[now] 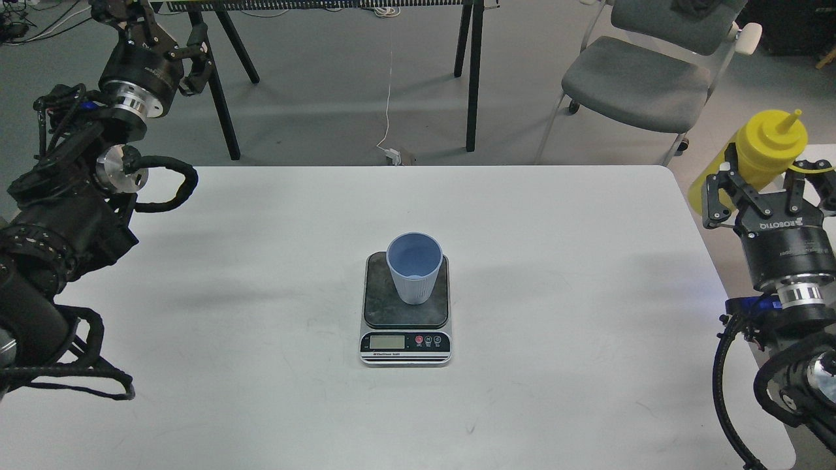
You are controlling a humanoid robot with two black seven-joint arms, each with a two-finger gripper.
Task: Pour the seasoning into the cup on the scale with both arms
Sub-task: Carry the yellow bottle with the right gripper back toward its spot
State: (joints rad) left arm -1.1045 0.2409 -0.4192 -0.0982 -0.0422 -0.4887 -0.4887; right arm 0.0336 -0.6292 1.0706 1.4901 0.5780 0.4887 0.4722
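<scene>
The light-blue ribbed cup stands upright on the dark plate of the scale, mid-table, with nothing visible inside it. My right gripper is past the table's right edge, pointing up, shut on the yellow seasoning bottle. The bottle's nozzle points up and to the right, far from the cup. My left gripper is raised at the far left beyond the table's back edge. Its fingers are spread with nothing between them, and the tips are cut off by the top edge.
The white table carries only the scale and cup. A grey chair stands behind the table's right corner. Black trestle legs stand on the floor at the back. A white surface shows at the right edge.
</scene>
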